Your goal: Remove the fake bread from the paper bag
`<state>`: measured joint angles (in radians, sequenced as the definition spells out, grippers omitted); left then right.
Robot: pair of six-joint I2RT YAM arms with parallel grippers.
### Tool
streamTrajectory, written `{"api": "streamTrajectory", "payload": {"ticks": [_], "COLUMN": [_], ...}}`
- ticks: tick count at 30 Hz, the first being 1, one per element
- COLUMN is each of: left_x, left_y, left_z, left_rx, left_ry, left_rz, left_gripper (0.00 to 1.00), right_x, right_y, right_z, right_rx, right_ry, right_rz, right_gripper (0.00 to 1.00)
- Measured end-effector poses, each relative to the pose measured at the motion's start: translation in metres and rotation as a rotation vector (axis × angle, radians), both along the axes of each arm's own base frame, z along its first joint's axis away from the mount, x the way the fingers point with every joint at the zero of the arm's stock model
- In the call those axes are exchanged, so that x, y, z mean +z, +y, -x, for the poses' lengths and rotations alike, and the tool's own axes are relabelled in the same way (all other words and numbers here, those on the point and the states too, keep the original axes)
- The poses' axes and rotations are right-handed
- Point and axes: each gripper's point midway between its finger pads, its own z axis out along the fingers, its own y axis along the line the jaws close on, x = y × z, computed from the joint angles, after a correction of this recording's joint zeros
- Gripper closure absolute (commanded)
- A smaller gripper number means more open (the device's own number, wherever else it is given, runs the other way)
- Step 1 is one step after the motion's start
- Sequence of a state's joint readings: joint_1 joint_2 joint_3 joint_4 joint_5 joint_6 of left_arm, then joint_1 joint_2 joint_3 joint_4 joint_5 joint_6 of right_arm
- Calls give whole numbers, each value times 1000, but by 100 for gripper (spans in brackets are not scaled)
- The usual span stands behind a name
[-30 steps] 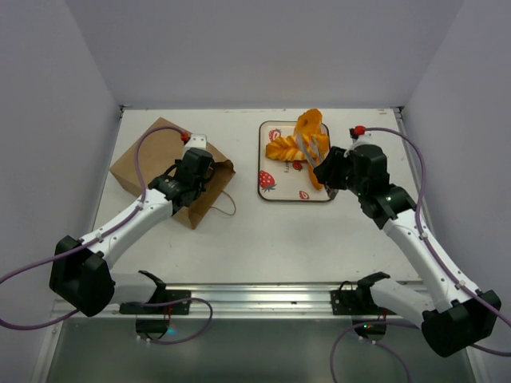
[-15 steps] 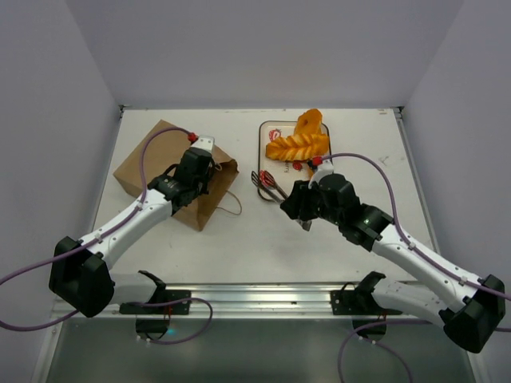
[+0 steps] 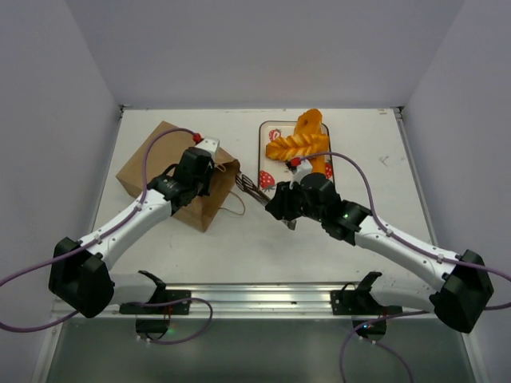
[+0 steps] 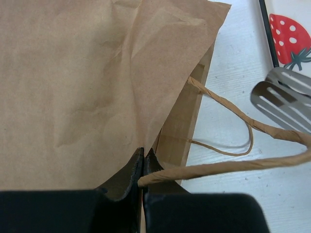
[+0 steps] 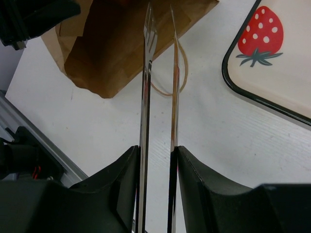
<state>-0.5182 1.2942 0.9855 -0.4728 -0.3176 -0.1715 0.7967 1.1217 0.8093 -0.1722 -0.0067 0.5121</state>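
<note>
Both of my hands are busy. My left hand [image 4: 144, 165] is pinched tight on the mouth edge of the one paper bag [image 4: 73, 73], which lies on the counter [image 3: 239, 239] with its mouth toward the tray. My right hand [image 5: 158, 150] is clamped on one pair of tongs [image 5: 147, 73], their tips near that mouth. The bag's inside is dark; I can't tell its contents. Farther off, one strawberry tray [image 3: 261, 159] holds two bread pieces [image 3: 297, 147], perhaps more.
</note>
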Motion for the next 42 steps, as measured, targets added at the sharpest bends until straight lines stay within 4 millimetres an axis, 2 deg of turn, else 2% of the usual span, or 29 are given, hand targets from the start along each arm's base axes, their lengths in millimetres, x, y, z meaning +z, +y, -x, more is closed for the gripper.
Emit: {"api": "streamTrajectory", "payload": {"ticks": [7, 13, 17, 19, 22, 32, 42], "left_x": [11, 14, 14, 14, 16, 23, 32], "left_y": [-7, -24, -28, -28, -26, -11, -1], "left_z": [5, 12, 14, 14, 14, 10, 10], "left_rx": [-44, -138, -164, -164, -158, -95, -76], "left_ry": [-23, -22, -15, -17, -23, -62, -93], "left_rz": [18, 37, 43, 43, 39, -7, -42], "left_gripper": [100, 100, 100, 100, 100, 100, 100], "right_x": [-13, -18, -25, -27, -27, -27, -38], "right_y": [19, 33, 42, 49, 59, 83, 89], "right_z": [-2, -4, -11, -18, -30, -56, -76], "right_rx": [45, 69, 67, 65, 56, 38, -28], "right_ry": [19, 11, 12, 16, 10, -12, -35], "right_rz": [-7, -17, -10, -3, -1, -15, -20], "right_gripper": [64, 74, 82, 88, 90, 92, 93]}}
